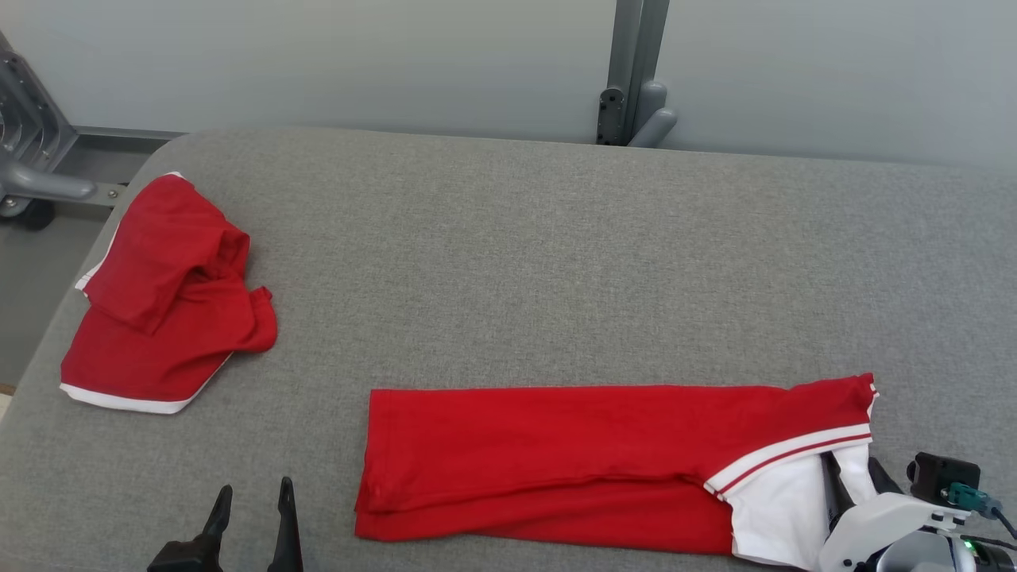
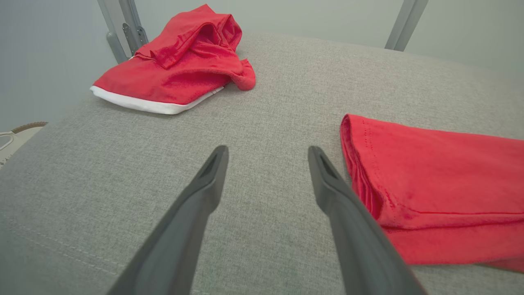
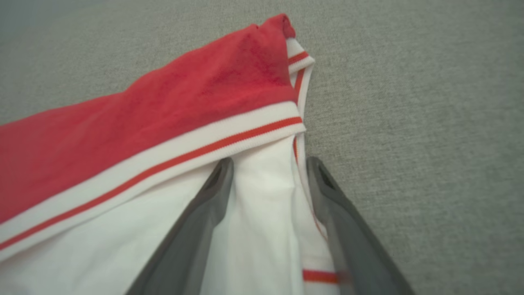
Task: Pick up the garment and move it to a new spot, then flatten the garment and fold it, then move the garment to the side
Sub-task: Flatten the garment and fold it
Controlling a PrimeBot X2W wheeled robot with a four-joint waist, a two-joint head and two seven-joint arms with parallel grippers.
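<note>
L gripper [image 2: 267,150] jaws wide open, empty | R gripper [image 3: 270,162] jaws apart, astride white cloth of folded red knit garment [image 1: 556,445]

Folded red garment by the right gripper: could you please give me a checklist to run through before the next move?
1. Right gripper straddles the white fabric of the folded garment: ok.
2. Its jaws closed on that fabric: not ok, they stand apart.
3. Number of layers between those jaws: cannot tell.
4. Left gripper open, empty, beside the folded garment's other end: ok.
5. Crumpled garment lies apart from the folded one: ok.
</note>
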